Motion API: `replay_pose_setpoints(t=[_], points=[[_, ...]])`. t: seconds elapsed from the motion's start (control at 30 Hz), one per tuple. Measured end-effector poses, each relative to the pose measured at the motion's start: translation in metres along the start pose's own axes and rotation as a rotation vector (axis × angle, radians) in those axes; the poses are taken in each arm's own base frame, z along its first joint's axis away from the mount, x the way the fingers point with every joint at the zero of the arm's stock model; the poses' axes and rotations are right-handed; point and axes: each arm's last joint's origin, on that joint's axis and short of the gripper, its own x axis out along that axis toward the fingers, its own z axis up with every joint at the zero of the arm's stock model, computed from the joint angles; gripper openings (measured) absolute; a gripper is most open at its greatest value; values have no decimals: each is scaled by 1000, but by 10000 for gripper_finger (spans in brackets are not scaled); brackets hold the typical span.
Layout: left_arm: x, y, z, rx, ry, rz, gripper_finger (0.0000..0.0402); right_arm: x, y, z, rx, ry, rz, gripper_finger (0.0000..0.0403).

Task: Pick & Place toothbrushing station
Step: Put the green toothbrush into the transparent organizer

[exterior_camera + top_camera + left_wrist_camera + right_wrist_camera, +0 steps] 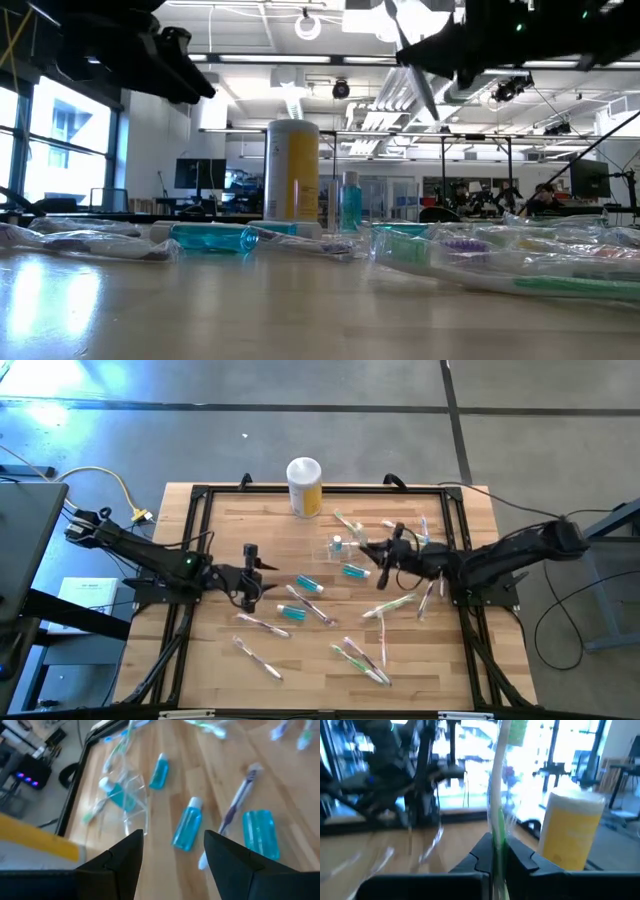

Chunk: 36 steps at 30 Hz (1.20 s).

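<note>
While the left gripper (249, 572) hangs above the left-centre of the wooden table (210, 660) with its fingers (125, 855) spread and nothing between them, the right gripper (385, 563) is clamped on a green-and-white toothbrush (497, 810), which stands upright between its closed fingers. The toothbrushing station (340, 547), a small clear plastic holder with a blue bottle inside, sits on the far half of the table, just left of the right gripper and near the yellow canister (304, 487) with a white lid at the far edge. Blue mouthwash bottles (188, 823) and wrapped toothbrushes (362, 657) lie scattered across the middle and near side of the table, between the two arms.
</note>
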Motion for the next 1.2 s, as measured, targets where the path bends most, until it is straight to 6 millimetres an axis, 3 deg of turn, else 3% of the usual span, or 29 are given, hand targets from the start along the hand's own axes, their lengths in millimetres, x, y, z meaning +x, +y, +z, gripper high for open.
replay_pose_setpoints(t=[0.3,0.77,1.03,1.2], points=[[5,-8,-1,-20,-133,-125,203,18,-30,-12,10,-143,37,15],[9,-15,-12,-71,-219,-190,203,35,-58,-37,11,-163,-15,15],[9,-16,-13,-79,-233,-187,203,44,-74,-76,70,-66,-51,15],[9,-16,-13,-83,-233,-187,203,49,-75,-87,72,-29,-83,15]])
